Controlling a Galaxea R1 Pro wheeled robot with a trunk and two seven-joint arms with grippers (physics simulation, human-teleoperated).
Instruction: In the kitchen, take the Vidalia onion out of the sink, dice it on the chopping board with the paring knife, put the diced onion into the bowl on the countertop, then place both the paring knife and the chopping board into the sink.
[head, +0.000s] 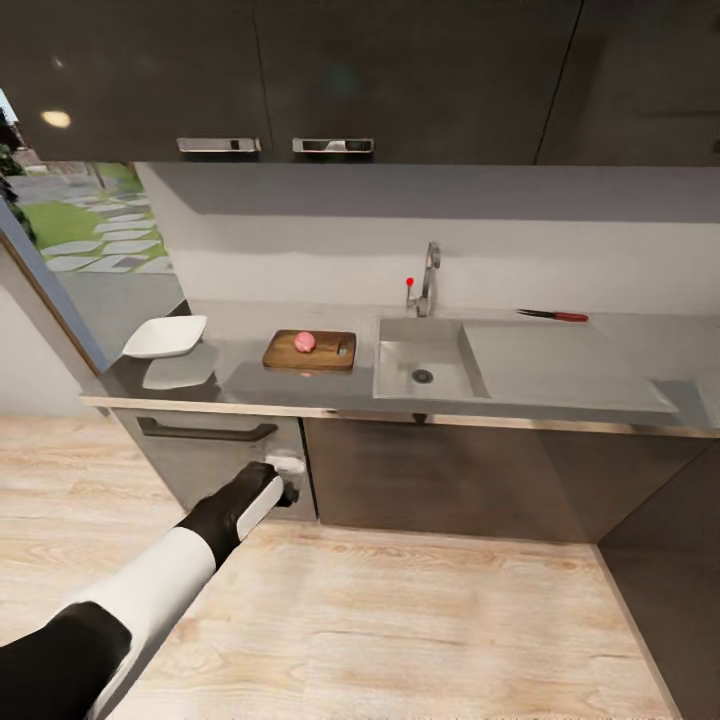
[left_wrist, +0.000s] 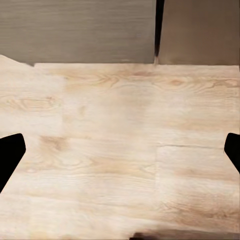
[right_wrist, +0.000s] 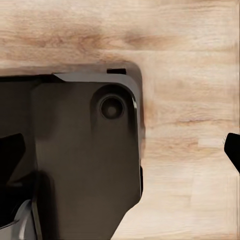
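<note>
The Vidalia onion (head: 305, 342) rests on the brown chopping board (head: 310, 351), which lies on the grey countertop (head: 245, 382) just left of the sink (head: 400, 368). Behind the sink's drainboard lies the red-handled paring knife (head: 553, 315). At the counter's left end sits the white bowl (head: 165, 337). My left gripper (head: 287, 478) hangs low in front of the cabinet doors, well below the counter edge. In the left wrist view the left gripper (left_wrist: 120, 150) is open over bare wood floor. My right gripper (right_wrist: 120, 150) is open too, held above my own dark base.
A chrome tap (head: 429, 280) with a small red knob (head: 410, 282) stands behind the basin. A drawer handle (head: 205, 433) sits under the counter's left end. Dark wall cabinets (head: 300, 75) hang above. Wood floor (head: 420, 620) stretches between me and the cabinets.
</note>
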